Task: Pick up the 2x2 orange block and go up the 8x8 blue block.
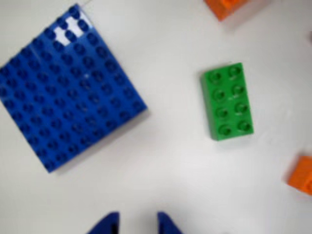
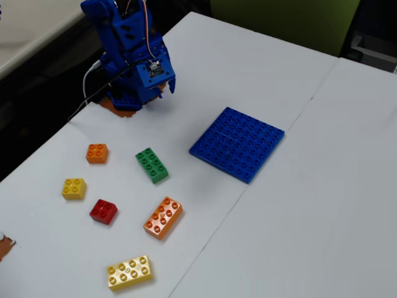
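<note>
The 2x2 orange block (image 2: pixel 97 153) sits on the white table at the left of the fixed view; in the wrist view only its corner (image 1: pixel 302 175) shows at the right edge. The 8x8 blue block (image 2: pixel 237 143) lies flat in the middle of the table, and it fills the left of the wrist view (image 1: pixel 68 92). My gripper (image 1: pixel 138 223) hangs high over bare table, well away from both. Its two blue fingertips stand apart with nothing between them. The blue arm (image 2: pixel 133 56) is folded at the back left of the fixed view.
A green eight-stud brick (image 2: pixel 152 165) (image 1: pixel 227 101) lies between the two blocks. A long orange brick (image 2: pixel 162 217) (image 1: pixel 226 6), a red brick (image 2: pixel 103 212), a yellow square brick (image 2: pixel 74 188) and a long yellow brick (image 2: pixel 129 272) lie nearer the front.
</note>
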`<state>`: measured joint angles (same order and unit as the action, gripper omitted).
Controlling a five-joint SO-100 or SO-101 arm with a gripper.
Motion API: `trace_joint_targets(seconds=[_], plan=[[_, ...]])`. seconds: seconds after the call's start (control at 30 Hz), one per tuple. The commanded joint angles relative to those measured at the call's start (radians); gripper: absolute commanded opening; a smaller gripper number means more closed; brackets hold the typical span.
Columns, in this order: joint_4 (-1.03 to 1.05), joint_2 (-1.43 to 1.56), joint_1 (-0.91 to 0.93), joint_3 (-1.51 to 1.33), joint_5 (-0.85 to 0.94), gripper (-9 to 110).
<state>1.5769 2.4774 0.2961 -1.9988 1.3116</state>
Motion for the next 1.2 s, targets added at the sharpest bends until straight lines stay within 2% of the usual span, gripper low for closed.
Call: trace_joint_targets(seconds=[0.0,0.3,0.43,0.97,1.17], plan=[[0.044,-0.043,0.152,0.063,0.218,11],[0.011,-0.161,0.555,0.071,0.643,13],[-0.06,-0.215,0.683,0.051,0.765,13],[-0.423,-0.497,0.962,0.017,0.948,18],[-0.472,-0.568,0.994,0.017,0.893,20]])
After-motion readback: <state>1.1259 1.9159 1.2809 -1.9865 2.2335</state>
